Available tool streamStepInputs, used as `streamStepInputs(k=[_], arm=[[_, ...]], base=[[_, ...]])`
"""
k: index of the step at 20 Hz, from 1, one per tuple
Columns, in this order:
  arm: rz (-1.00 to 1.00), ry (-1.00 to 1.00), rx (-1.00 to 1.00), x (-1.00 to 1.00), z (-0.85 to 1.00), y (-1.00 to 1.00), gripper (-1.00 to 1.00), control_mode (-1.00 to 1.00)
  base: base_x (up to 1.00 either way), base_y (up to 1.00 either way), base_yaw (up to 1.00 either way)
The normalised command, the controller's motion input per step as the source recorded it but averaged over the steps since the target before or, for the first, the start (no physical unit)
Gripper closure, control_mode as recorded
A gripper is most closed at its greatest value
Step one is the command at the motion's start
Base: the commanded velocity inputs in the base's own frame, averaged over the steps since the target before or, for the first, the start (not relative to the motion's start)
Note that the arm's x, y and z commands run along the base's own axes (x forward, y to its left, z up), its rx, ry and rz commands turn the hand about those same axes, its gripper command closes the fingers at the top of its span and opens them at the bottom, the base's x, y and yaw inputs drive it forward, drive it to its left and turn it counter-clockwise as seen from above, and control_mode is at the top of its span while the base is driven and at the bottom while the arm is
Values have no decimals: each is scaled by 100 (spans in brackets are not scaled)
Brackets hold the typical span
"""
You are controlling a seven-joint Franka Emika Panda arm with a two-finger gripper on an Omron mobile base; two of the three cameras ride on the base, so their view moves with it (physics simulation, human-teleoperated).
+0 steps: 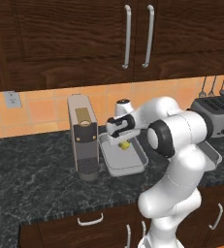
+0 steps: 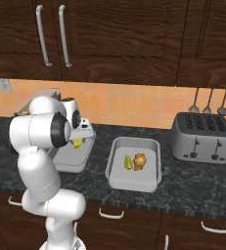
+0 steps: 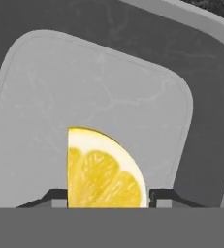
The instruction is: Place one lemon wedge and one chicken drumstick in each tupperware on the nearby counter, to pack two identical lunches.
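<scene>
From the left base view, the gripper (image 1: pixel 124 140) hung over the left tupperware (image 1: pixel 122 156) on the counter (image 1: pixel 31 179), just beside a coffee machine (image 1: pixel 84 136), with a yellow lemon wedge (image 1: pixel 125 144) at its tips above the container's floor.

From the right base view, the other tupperware (image 2: pixel 134 164) already held a lemon wedge and a chicken drumstick (image 2: pixel 140 160), near a toaster (image 2: pixel 202 136); the arm partly hid the left container, though the yellow wedge showed at the hand.

In the hand view, the wedge sat between the two fingertips (image 3: pixel 55 195), which stood close at either side; whether they pinched it or had just let go, I could not tell. I judged the wedge light, soft and slick with juice, best taken across its flat cut faces with gentle pressure
</scene>
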Motion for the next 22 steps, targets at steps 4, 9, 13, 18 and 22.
streamStepInputs(k=[4,9,13,18,22], arm=[[0,0,-14,-12,43,2,-100,-100],[0,-1,-3,-68,28,-18,-100,-100],[-1,-2,0,-100,2,-46,-100,-100],[0,-4,0,-100,40,-42,-100,-100],[0,-1,1,-100,87,-18,-100,-100]], base=[[0,0,0],[0,0,0],[0,0,0],[0,0,0],[0,0,0]])
